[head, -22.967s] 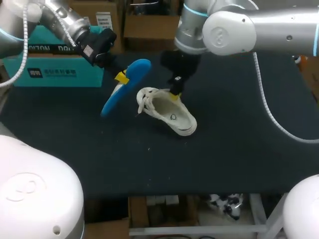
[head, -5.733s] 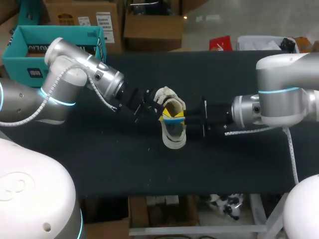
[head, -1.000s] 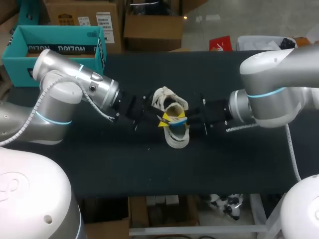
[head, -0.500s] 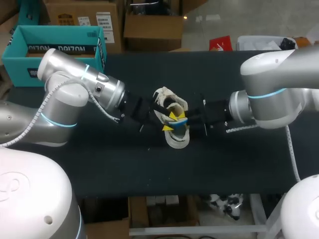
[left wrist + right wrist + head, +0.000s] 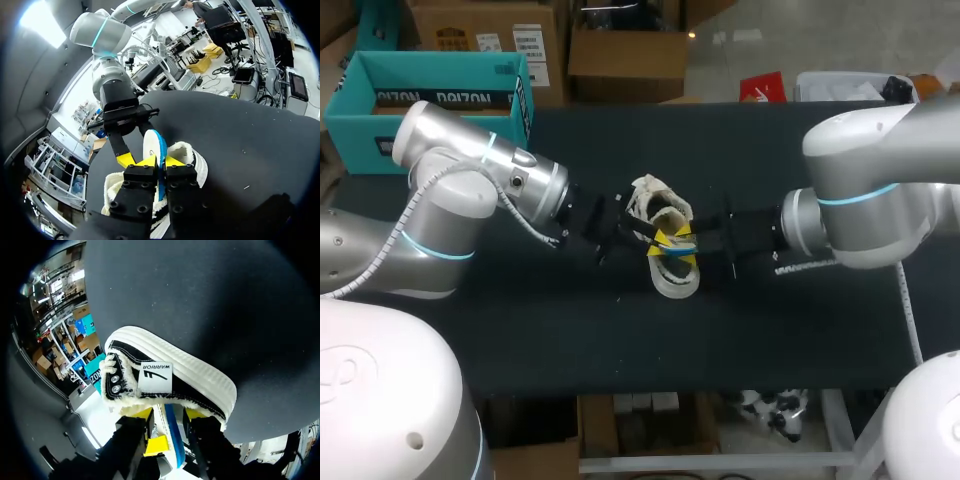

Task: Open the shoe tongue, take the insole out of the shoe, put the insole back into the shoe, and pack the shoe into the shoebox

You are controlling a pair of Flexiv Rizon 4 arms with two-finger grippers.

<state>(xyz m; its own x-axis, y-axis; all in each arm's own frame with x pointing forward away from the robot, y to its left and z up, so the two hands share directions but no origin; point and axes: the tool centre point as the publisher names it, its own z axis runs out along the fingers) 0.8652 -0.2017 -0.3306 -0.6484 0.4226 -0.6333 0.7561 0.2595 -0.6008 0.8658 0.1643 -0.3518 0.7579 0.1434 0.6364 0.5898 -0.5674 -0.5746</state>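
The cream, fleece-lined shoe (image 5: 672, 280) sits mid-table, seen from the side as a black upper (image 5: 172, 382) on a white sole. The blue insole (image 5: 678, 252) stands on edge in its opening. My left gripper (image 5: 654, 237) comes from the left and is shut on the insole (image 5: 152, 145), its own tips (image 5: 161, 161) pinching the blue edge. My right gripper (image 5: 696, 243) faces it from the other side. Its fingers (image 5: 167, 413) stand open on either side of the insole (image 5: 170, 429) without touching it. The teal shoebox (image 5: 440, 85) stands open at the back left.
Black table mat (image 5: 790, 330) stretches bare in front of and to the right of the shoe. Both arms lie low across the table's middle, meeting at the shoe.
My right gripper has let go of the insole and its fingers now stand apart. My left gripper opened briefly and has closed again on the insole. The shoe has turned on the mat.
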